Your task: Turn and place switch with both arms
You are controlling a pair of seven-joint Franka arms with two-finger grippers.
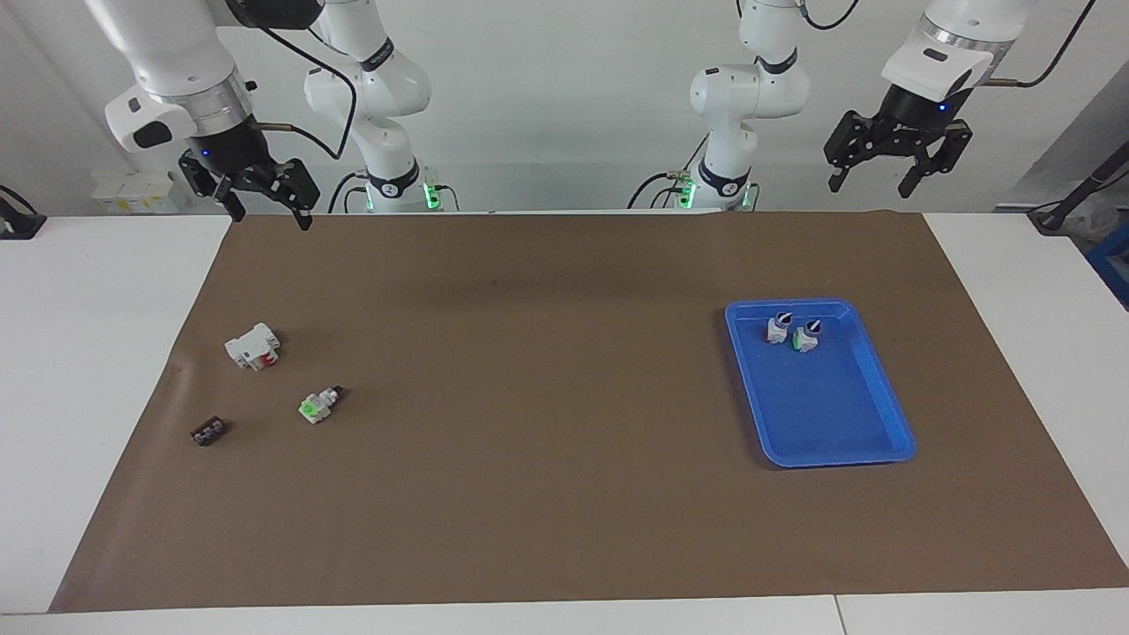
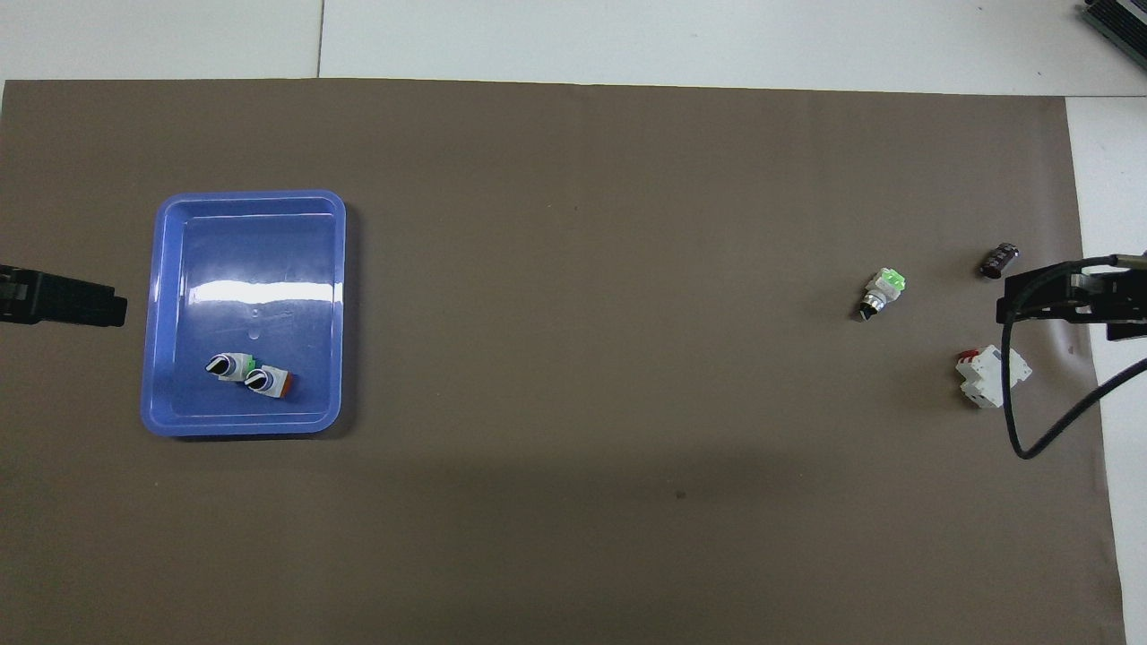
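The switch (image 1: 318,405) lies on its side on the brown mat toward the right arm's end, its green block farther from the robots than its black-and-white knob; it also shows in the overhead view (image 2: 883,293). My right gripper (image 1: 271,219) is open and empty, high in the air over the mat's edge at the right arm's end (image 2: 1013,300). My left gripper (image 1: 869,188) is open and empty, high over the mat's edge at the left arm's end, beside the blue tray (image 2: 112,309). Neither gripper touches anything.
A blue tray (image 1: 829,459) (image 2: 242,428) holds a second green knob switch (image 1: 804,336) (image 2: 228,365) and a red one (image 1: 778,327) (image 2: 267,382). A white block with a red part (image 1: 253,347) (image 2: 990,376) and a small black part (image 1: 208,431) (image 2: 999,260) lie near the switch.
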